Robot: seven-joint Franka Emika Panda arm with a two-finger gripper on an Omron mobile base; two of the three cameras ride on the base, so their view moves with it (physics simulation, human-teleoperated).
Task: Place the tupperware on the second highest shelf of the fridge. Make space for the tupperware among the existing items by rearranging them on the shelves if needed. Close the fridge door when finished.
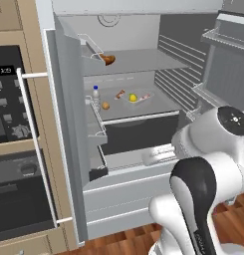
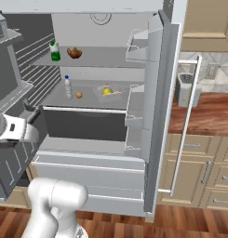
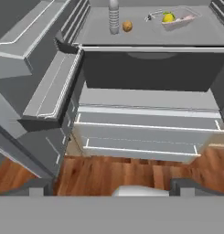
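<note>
Before you, top to bottom:

- Shelf: flat light-grey slab inside the open fridge, across the top of the frame.
- Tupperware: shallow translucent tub on that shelf, toward its right, with a yellow fruit and reddish pieces inside.
- White bottle: upright on the same shelf, left of the tub and apart from it.
- Small orange-brown item: just beside the bottle, on its right.
- Dark compartment below the shelf, then two pale drawer fronts with light horizontal handles.
- Open door with grey bins, at your left.
- Wooden floor beneath.
- Hand: dark fingertips set wide apart, nothing between them.
</note>
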